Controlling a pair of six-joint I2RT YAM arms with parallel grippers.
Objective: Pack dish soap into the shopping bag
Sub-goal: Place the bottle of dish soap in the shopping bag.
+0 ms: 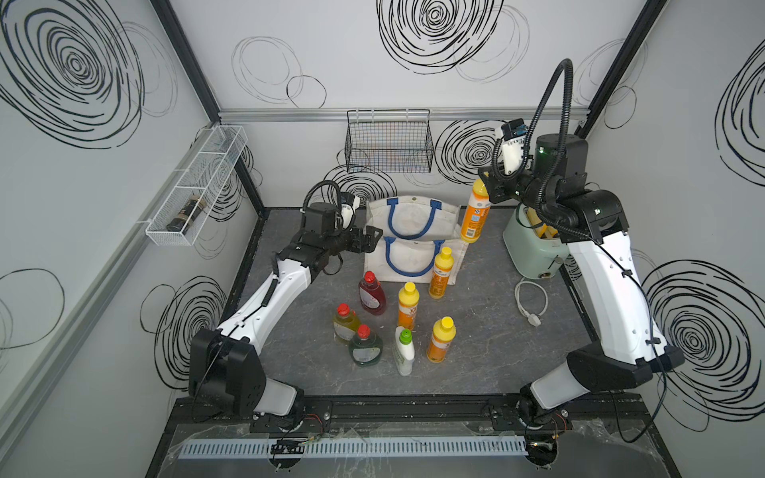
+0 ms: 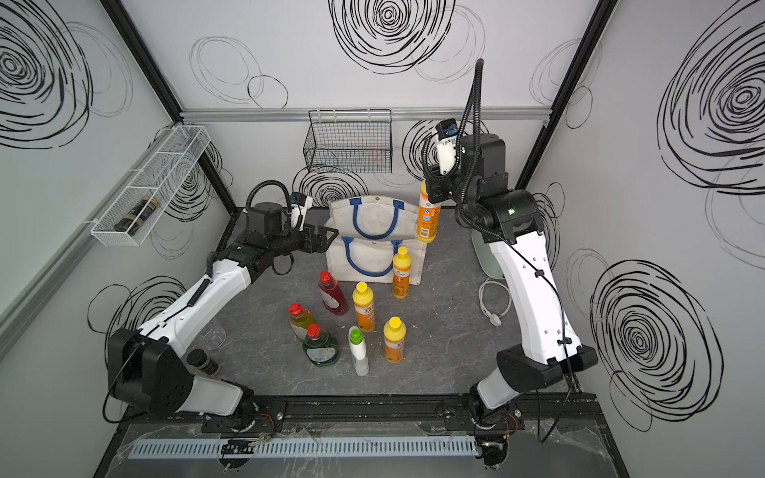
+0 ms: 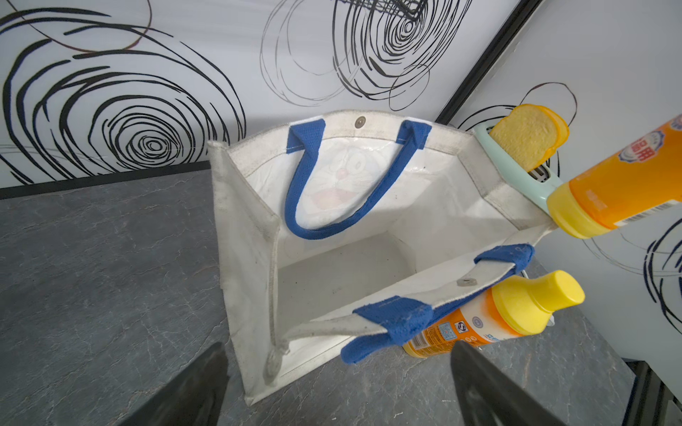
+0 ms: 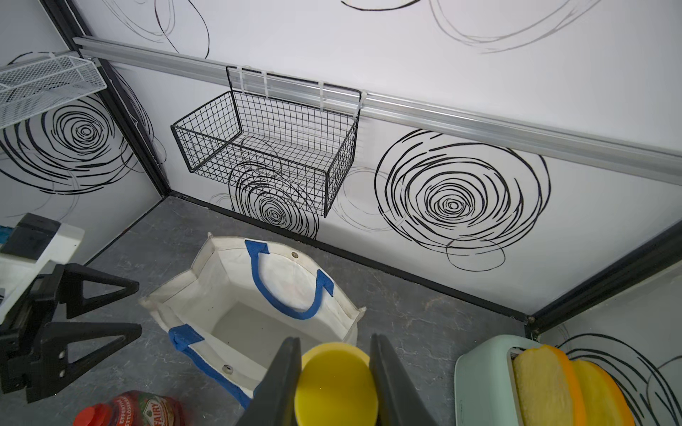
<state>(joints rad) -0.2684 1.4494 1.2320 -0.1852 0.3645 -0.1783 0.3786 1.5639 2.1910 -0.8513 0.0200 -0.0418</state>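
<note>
Near: seven soap bottles stand upright on the table, none packed.
- Nearest are the white green-capped bottle and the green squat bottle.
- Behind them come the yellow squat bottle, two tall orange bottles and the red squat bottle.
- A third orange bottle stands just beside the near wall of the shopping bag, at its right end.

Middle: the bag is upright with its mouth open. Its floor is bare in the left wrist view. My left pincer sits just beside the bag's left rim, jaws wide apart and empty. I cannot tell whether it touches the fabric.

Far right: my right pincer is clamped on the yellow cap of the held orange bottle. The bottle hangs base down, long axis close to vertical. Its base sits at the bag's near right corner, about rim height and seemingly just outside the rim. The mouth therefore lies to the bottle's left and slightly farther back. My judgement: shift left first, then lower. The left arm is closer to the mouth, but it carries nothing.

Writing:
- "FAIRY" reads clearly on the red squat bottle in the right wrist view.
- The orange bottles carry label panels with characters too blurred to read.
- The held one shows a barcode in the left wrist view.
- The bag's far lining shows a faint cartoon face and no lettering.
</note>
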